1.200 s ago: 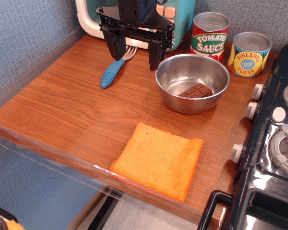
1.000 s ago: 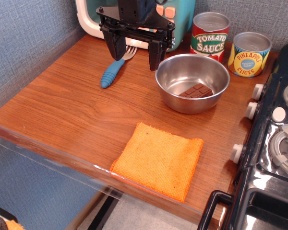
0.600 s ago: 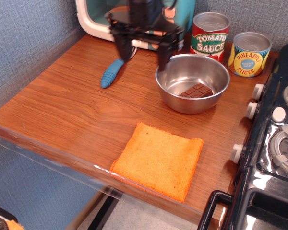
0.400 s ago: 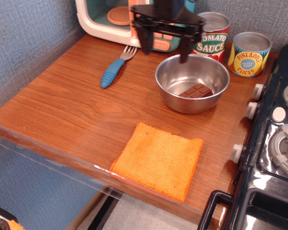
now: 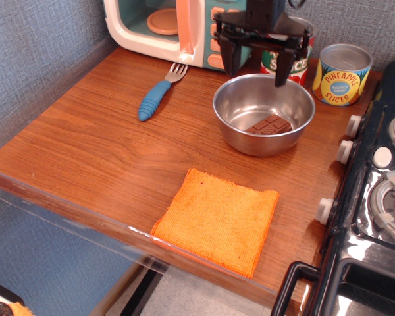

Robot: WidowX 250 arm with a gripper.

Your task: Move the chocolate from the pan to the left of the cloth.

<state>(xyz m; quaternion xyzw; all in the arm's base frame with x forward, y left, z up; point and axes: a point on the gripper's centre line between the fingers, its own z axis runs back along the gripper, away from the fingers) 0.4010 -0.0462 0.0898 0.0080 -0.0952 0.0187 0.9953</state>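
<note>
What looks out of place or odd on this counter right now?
The chocolate bar lies inside the steel bowl, tilted against its inner wall rather than flat. The orange cloth sits askew near the counter's front edge. Nothing looks spilled or damaged. The open gripper hangs above the bowl's back rim.

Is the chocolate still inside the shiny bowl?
Yes, inside. The chocolate lies on the bottom of the bowl, and the open hand hangs above the rim, holding nothing.
</note>
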